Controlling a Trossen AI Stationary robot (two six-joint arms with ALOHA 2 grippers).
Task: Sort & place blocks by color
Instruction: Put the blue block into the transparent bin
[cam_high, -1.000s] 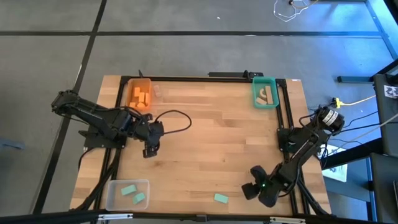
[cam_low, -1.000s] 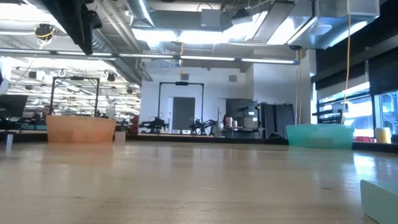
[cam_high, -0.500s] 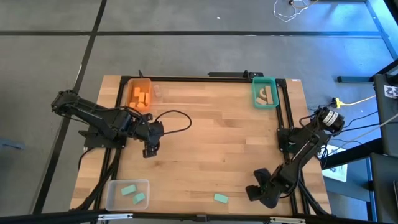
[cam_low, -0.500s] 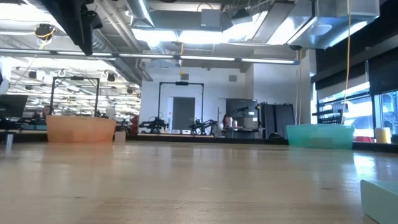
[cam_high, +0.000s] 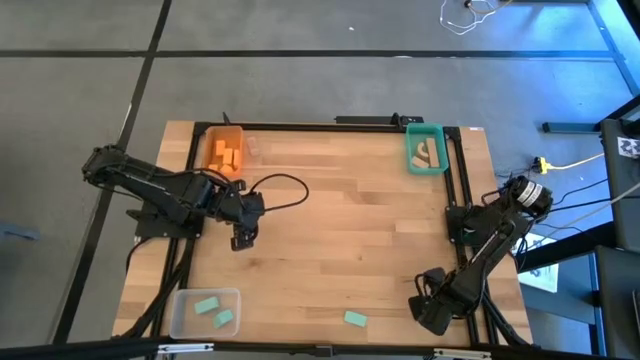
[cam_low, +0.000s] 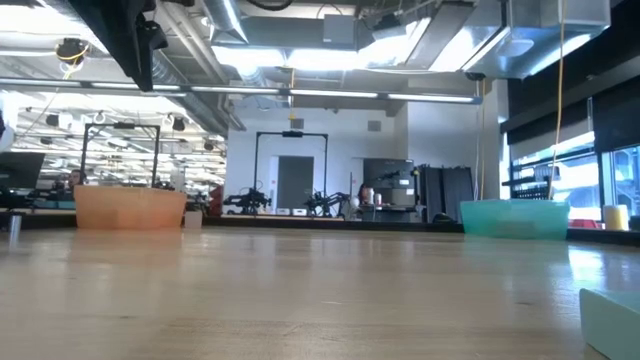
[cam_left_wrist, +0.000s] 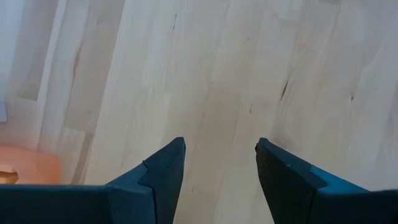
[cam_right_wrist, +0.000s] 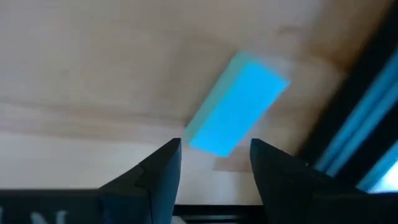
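One mint-teal block (cam_high: 354, 319) lies flat on the table near its front edge; it shows in the right wrist view (cam_right_wrist: 236, 102) just beyond my fingers. My right gripper (cam_high: 428, 300) (cam_right_wrist: 214, 155) hangs open to the block's right, pointing down, touching nothing. My left gripper (cam_high: 240, 238) (cam_left_wrist: 221, 152) is open above bare wood at the left middle. Two teal blocks (cam_high: 212, 311) lie in the clear bin (cam_high: 180, 300), orange blocks (cam_high: 226, 155) in the orange bin (cam_high: 236, 133), pale wood blocks (cam_high: 427, 153) in the teal bin (cam_high: 412, 150).
A black cable (cam_high: 285, 190) loops over the table beside my left gripper. A black frame (cam_high: 452, 180) runs along the table's right and far sides. In the low view the orange bin (cam_low: 130, 208) and teal bin (cam_low: 515, 215) stand at the far edge.
My right gripper has turned and tipped about its wrist at the front right corner, staying open. The teal block has not moved.
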